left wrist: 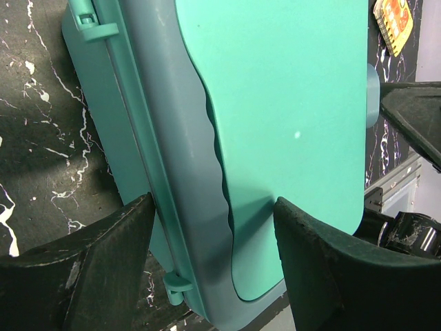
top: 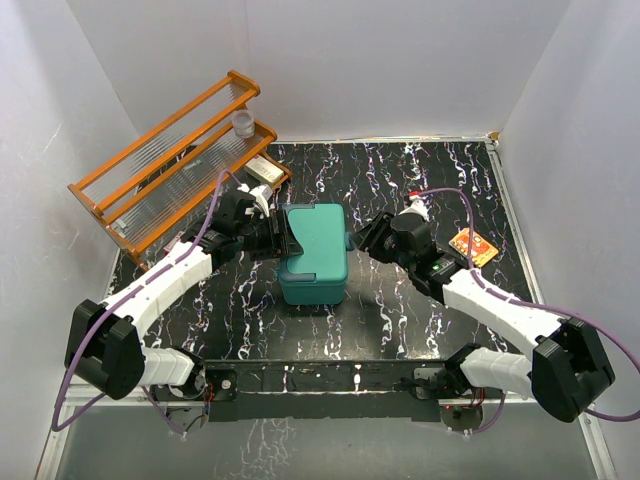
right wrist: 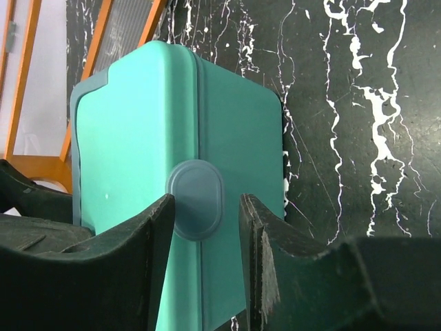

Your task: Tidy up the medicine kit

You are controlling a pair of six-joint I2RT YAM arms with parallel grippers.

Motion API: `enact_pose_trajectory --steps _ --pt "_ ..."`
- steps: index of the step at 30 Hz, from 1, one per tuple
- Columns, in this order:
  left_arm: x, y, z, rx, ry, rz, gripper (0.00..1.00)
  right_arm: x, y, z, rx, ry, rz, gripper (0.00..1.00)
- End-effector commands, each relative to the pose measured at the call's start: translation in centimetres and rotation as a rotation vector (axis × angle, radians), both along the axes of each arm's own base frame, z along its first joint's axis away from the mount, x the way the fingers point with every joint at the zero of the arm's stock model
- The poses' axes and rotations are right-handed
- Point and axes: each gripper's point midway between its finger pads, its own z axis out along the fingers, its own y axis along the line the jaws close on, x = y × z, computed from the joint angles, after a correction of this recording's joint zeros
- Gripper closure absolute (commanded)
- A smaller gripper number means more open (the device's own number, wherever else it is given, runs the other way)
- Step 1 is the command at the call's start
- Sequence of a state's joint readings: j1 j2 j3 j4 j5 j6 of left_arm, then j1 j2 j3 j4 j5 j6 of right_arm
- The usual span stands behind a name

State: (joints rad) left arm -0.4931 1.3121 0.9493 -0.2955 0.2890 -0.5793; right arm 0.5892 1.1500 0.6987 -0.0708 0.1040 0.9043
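The medicine kit (top: 315, 250), a teal box with its lid down, stands mid-table on the black marbled top. My left gripper (top: 283, 235) is at its left, hinge side. In the left wrist view the gripper (left wrist: 213, 203) straddles the lid's back rim: one finger lies on the lid top (left wrist: 275, 103), the other against the rim by a hinge tab (left wrist: 176, 286). My right gripper (top: 358, 238) is at the kit's right side. In the right wrist view its open jaws (right wrist: 207, 200) flank the oval latch (right wrist: 195, 183), the left finger touching it and a gap at the right one.
An orange wooden rack (top: 170, 165) stands at the back left with a small clear cup (top: 243, 122) on top and a white box (top: 265, 168) at its foot. An orange packet (top: 474, 246) lies right of the right arm. White walls close in three sides.
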Motion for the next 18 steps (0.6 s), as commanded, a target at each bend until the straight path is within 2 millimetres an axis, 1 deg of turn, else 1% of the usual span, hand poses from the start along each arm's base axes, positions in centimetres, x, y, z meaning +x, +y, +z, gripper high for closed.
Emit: enact_pose_trajectory --steps 1,3,6,9,18 --pt "-2.0 0.8 -3.0 0.070 0.099 -0.027 0.34 0.6 1.1 2.1 0.089 -0.067 0.024 0.58" --pt "-2.0 0.8 -3.0 0.071 0.098 -0.028 0.34 0.6 0.8 2.1 0.095 -0.067 0.009 0.55" --pt "-2.0 0.8 -3.0 0.073 0.100 -0.027 0.34 0.6 0.4 2.4 0.099 -0.078 -0.014 0.54" --pt "-2.0 0.9 -3.1 0.075 0.101 -0.027 0.34 0.7 0.4 2.7 0.104 -0.093 -0.007 0.53" --pt "-2.0 0.9 -3.1 0.076 0.102 -0.026 0.34 0.7 1.4 1.4 0.095 -0.055 0.041 0.56"
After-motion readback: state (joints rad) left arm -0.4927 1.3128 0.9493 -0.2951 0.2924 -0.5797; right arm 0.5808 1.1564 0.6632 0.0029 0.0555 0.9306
